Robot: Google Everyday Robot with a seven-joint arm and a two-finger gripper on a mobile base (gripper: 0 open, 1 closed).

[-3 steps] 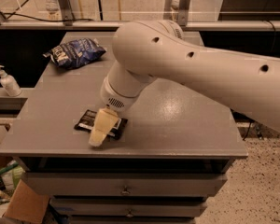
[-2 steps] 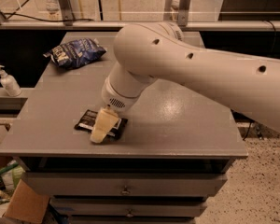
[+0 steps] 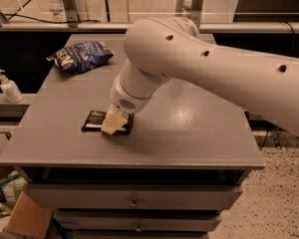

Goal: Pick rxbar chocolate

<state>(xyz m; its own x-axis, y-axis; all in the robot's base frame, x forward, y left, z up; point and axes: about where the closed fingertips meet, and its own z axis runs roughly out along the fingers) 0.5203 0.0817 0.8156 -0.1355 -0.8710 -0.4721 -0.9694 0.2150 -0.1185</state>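
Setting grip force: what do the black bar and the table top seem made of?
The rxbar chocolate, with the gripper over its right part, looks wrapped in thin black plastic film with white print. The table looks like grey painted metal or laminate, satin: soft glare patches show.

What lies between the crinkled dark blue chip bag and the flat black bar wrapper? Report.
Camera view: only bare grey tabletop separates chip bag from rxbar chocolate. The gripper sits over the bar.
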